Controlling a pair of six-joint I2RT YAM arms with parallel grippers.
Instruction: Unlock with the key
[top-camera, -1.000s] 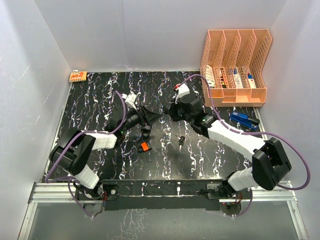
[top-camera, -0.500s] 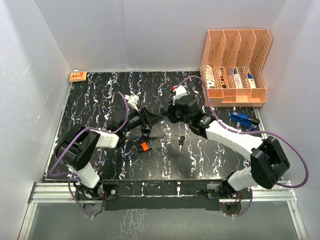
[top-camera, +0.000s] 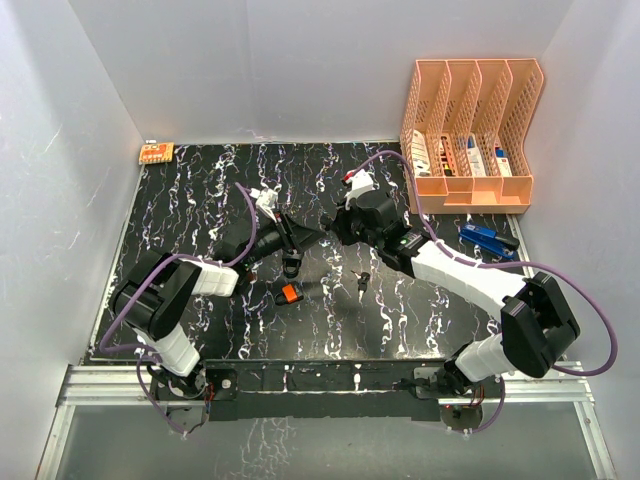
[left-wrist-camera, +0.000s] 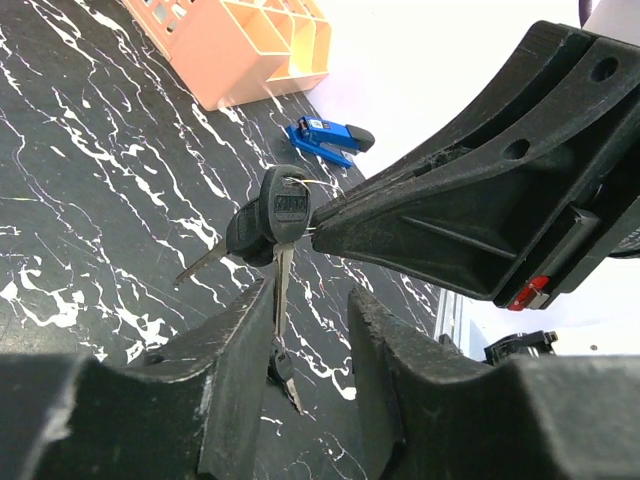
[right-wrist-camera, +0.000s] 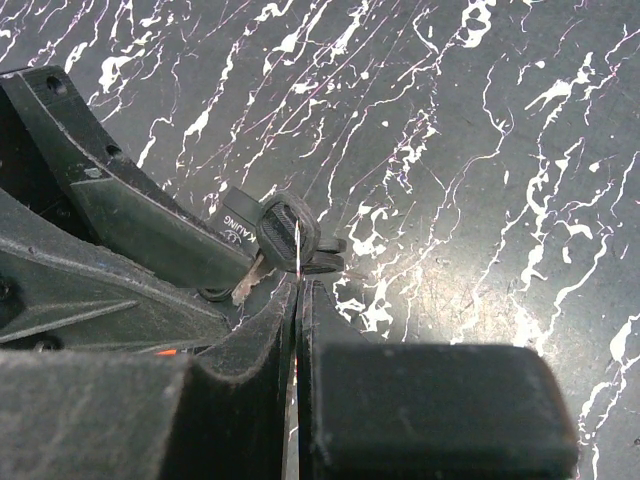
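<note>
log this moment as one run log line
right gripper: shut on key ring | left gripper: open, straddling hanging key | key insertion: not yet done

Two ringed keys (left-wrist-camera: 285, 205), one peach rack (top-camera: 470, 190) of four slots, one blue stapler (top-camera: 487, 238), one orange card (top-camera: 156, 153).

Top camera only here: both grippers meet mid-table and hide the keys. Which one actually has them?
Observer: The right gripper is shut on the key bunch, pinching its thin wire loop.
Operator: And the left one?
Observer: One key blade hangs between the fingers of the left gripper; its jaws stand apart around it.
Operator: How many keys?
Observer: Two black heads show; the second key points its blade sideways, away from those fingers.
</note>
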